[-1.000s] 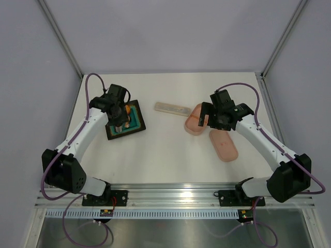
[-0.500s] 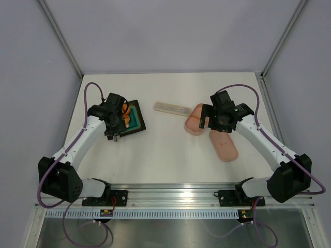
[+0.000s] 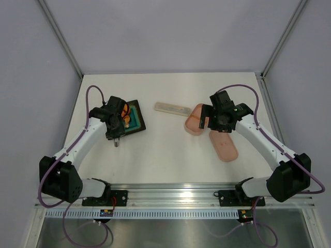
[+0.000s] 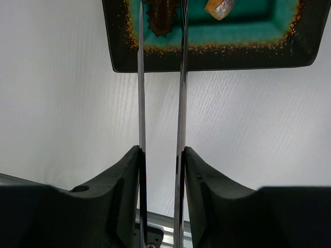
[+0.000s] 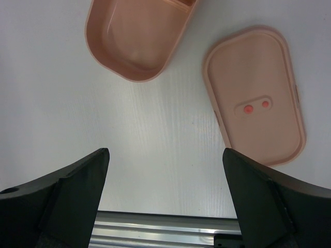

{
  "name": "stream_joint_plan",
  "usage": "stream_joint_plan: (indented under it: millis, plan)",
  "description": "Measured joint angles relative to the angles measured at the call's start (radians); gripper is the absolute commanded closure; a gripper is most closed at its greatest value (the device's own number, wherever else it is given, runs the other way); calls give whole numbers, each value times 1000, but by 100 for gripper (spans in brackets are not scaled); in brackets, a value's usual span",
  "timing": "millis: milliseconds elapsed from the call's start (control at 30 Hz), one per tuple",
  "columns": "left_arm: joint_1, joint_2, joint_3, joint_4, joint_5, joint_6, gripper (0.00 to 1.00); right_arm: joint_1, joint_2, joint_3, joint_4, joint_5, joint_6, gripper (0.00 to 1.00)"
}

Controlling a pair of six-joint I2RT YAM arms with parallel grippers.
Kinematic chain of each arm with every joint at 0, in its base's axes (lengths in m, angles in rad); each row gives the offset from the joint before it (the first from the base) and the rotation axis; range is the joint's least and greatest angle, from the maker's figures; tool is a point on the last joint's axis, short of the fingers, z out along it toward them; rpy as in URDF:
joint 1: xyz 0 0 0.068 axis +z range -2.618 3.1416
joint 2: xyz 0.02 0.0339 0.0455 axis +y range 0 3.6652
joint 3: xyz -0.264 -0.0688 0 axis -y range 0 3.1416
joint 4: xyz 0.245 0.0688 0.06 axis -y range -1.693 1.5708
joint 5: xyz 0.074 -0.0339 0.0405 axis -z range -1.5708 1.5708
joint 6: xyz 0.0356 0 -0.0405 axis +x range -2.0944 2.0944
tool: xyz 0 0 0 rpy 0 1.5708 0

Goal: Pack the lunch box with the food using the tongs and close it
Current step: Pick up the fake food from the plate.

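Look at the bottom of the left wrist view: your left gripper (image 4: 161,155) is clamped on the tongs (image 4: 181,103), one black finger pressed against the outside of each thin metal arm. The two arms run almost parallel up the frame, over bare white table (image 4: 62,103), and cross the near rim of the dark tray (image 4: 305,36) at the top. Between them, at the top edge, sits a dark brown piece of food (image 4: 161,18). The tips are cut off, so you cannot tell whether they pinch it. An orange piece (image 4: 220,6) lies on the teal mat just to its right.

In the right wrist view, your right gripper (image 5: 165,155) is spread wide and holds nothing. Beyond it, the lunch box (image 5: 134,36) stands open at the upper left. Its lid (image 5: 253,103) lies flat at the right, near the box but apart from it, showing two red spots.
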Motion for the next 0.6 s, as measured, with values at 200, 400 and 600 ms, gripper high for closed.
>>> stream_joint_plan:
  millis: [200,400,600]
  plan:
    - [2,-35,3,-6,12,4,78,0,-1,-3,0,2,0,0]
    - [-3,-100,117,-82,63,75,85,0,-34,-11,-19,24,2,1]
    - [-71,-124,240,-116,114,126,86,0,-75,-11,-20,67,11,1]
